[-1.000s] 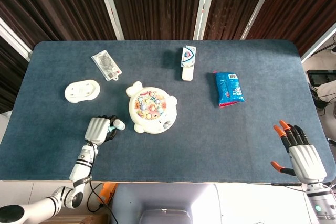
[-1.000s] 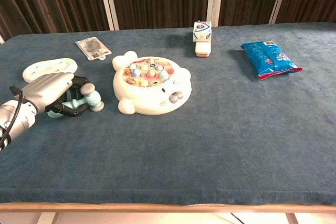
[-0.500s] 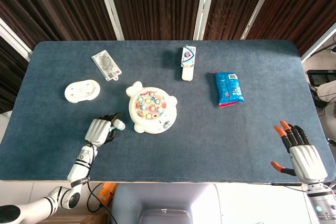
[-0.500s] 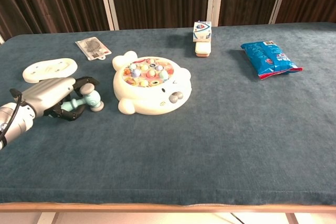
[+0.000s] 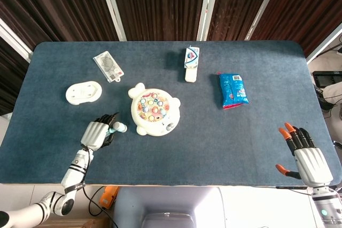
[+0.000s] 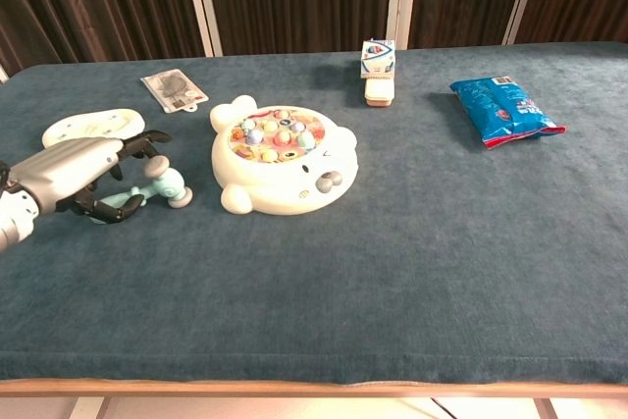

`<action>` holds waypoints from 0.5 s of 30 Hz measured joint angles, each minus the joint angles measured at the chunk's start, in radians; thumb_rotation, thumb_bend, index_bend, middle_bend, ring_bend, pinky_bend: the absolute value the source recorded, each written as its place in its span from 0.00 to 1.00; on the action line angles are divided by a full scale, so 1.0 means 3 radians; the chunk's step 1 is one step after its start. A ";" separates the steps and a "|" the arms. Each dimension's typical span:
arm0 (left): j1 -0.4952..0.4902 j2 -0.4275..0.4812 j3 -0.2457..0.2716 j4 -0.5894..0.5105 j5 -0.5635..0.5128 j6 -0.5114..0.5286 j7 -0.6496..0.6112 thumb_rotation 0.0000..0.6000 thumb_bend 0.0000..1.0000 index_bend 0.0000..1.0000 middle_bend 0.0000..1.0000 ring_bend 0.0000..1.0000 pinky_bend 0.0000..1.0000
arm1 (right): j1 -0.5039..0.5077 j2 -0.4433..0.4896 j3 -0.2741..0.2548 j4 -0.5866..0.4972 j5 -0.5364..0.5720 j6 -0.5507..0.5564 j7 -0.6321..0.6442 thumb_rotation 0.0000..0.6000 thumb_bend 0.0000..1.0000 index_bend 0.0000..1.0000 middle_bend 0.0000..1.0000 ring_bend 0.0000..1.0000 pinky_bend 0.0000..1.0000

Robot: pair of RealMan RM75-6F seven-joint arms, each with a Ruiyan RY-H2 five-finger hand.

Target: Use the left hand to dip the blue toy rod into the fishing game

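I am watching my left hand (image 6: 74, 172) lying low on the blue cloth with its fingers (image 6: 145, 140) spreading loosely around the blue toy rod (image 6: 157, 186); I cannot tell whether it is actually gripping it. The rod is resting on the table (image 6: 412, 242) just left of the white fishing game (image 6: 283, 156), apart from it. My right hand (image 5: 307, 156) is hovering at the near right edge, fingers splayed and holding nothing. Farther back are sitting a white tray (image 5: 84, 92) and a blue snack bag (image 5: 233, 90).
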 measured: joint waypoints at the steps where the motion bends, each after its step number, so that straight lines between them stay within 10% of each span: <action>1: 0.0029 0.0065 0.0017 -0.0058 0.0023 0.0046 0.0011 1.00 0.44 0.01 0.11 0.09 0.28 | -0.0002 0.0002 0.0000 0.0001 -0.0001 0.0005 0.0007 1.00 0.31 0.00 0.00 0.00 0.00; 15: 0.1166 0.1576 0.0442 -0.1770 0.0158 0.1332 0.0330 1.00 0.43 0.00 0.00 0.00 0.06 | -0.0004 -0.0035 0.0016 -0.0014 0.0078 -0.0032 -0.0163 1.00 0.31 0.00 0.00 0.00 0.00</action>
